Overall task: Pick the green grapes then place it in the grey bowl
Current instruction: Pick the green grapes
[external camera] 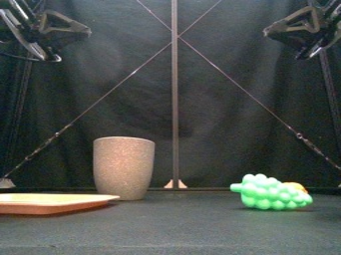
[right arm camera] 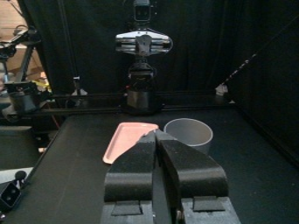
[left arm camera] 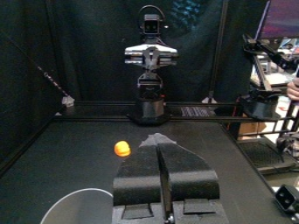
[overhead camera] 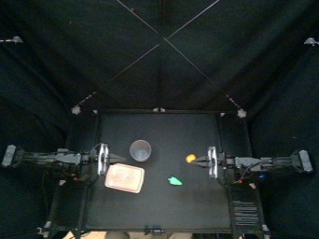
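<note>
The black counter (overhead camera: 156, 126) inside the dark booth carries only a few things, and both arms hang high at its sides. The green grapes (external camera: 270, 191) lie on the counter a little right of the middle, toward the front. A small orange toy (external camera: 301, 187) lies behind them, apart from them. The grey bowl (external camera: 124, 167) stands upright further back and to the left, and the pink tray (external camera: 54, 203) lies in front of it.

The right claw (right arm camera: 163, 143) and the left claw (left arm camera: 163, 147) are both pressed together and hold nothing. The right arm looks the nearer one, so I would use it. Spread the claw fully before you descend, come straight down on the middle of the bunch, and stay clear of the orange toy. The bumpy shape may slip, so close gently and lift well up before you move to the bowl's mouth.
</note>
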